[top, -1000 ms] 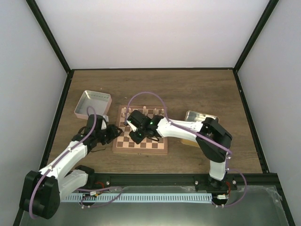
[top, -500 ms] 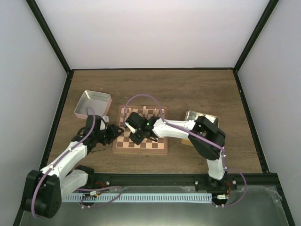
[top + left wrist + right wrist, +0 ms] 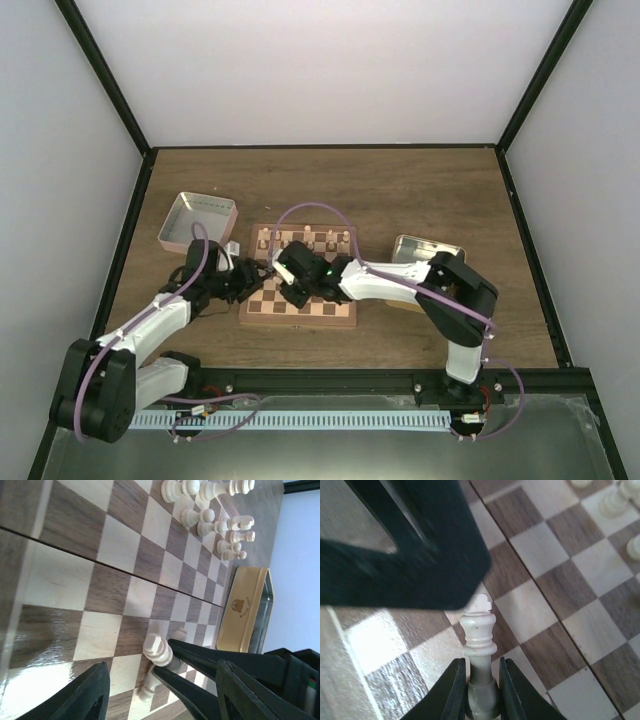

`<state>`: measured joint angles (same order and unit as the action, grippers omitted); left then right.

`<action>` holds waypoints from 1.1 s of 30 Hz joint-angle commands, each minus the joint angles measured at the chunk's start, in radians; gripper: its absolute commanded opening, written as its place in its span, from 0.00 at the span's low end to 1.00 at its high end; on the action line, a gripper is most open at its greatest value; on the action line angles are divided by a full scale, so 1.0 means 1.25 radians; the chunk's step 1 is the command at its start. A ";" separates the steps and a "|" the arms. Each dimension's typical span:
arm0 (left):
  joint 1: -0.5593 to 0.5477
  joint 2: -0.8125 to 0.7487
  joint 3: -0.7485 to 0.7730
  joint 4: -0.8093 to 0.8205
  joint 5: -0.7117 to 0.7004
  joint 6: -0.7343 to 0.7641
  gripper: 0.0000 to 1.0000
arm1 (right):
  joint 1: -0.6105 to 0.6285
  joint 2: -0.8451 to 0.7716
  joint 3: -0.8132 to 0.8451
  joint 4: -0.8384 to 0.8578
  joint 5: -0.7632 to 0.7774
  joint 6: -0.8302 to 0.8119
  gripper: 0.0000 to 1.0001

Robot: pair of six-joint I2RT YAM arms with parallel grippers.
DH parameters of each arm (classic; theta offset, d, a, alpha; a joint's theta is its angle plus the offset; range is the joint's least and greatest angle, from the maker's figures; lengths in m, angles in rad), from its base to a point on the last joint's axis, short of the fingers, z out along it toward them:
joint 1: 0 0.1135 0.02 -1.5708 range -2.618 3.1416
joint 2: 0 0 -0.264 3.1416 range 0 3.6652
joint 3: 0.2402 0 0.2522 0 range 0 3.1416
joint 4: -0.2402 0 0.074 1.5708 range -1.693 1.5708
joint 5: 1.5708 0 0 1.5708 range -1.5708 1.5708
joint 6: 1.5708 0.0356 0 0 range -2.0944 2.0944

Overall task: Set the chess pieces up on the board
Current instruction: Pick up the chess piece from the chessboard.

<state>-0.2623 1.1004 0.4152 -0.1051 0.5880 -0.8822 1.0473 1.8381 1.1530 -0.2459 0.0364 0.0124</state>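
Nearest us in the overhead view, the two arms reach from the near edge of the brown wooden desk (image 3: 420,185) toward its middle. The left gripper (image 3: 247,283) hovers at the left border of the square wooden chessboard (image 3: 330,308), which has dark brown and cream checks and a tan rim. The right gripper (image 3: 296,290) is just beside it, over the board's near-left squares. From above we cannot tell how either pair of jaws stands.

The wrist views show more. In the right wrist view, the right gripper's two black fingers (image 3: 456,687) are clamped on the stem of a pale cream turned-wood king (image 3: 479,627). The king is tipped over, with a small cross on its head. Its base is hidden between the fingers, so we cannot tell whether it rests on the square. A blurred black finger of the left gripper fills the upper left of that view. In the left wrist view, the left gripper's fingers (image 3: 90,695) are spread wide and hold nothing, and the king and the right gripper's fingers lie between them.

Farther on, the other small cream chessmen (image 3: 215,515) stand in rows along the board's far edge. Beyond the board's right side lies a gold rectangular tin (image 3: 242,615). Toward the desk's far-left corner sits a shallow pale pink tray (image 3: 198,222) with a grey floor, seen only from above.
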 commanded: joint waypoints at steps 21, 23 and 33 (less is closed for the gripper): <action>0.004 0.076 -0.001 0.151 0.080 -0.059 0.22 | 0.006 -0.093 -0.049 0.144 -0.042 -0.038 0.06; 0.004 0.073 -0.001 0.148 0.081 -0.056 0.14 | 0.005 -0.094 -0.049 0.142 -0.042 -0.038 0.06; 0.004 0.014 0.051 0.052 0.004 0.047 0.05 | -0.009 -0.125 -0.047 0.084 -0.005 0.071 0.43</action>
<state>-0.2615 1.1683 0.4194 0.0330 0.6575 -0.9230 1.0458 1.7432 1.0927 -0.1123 -0.0006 0.0238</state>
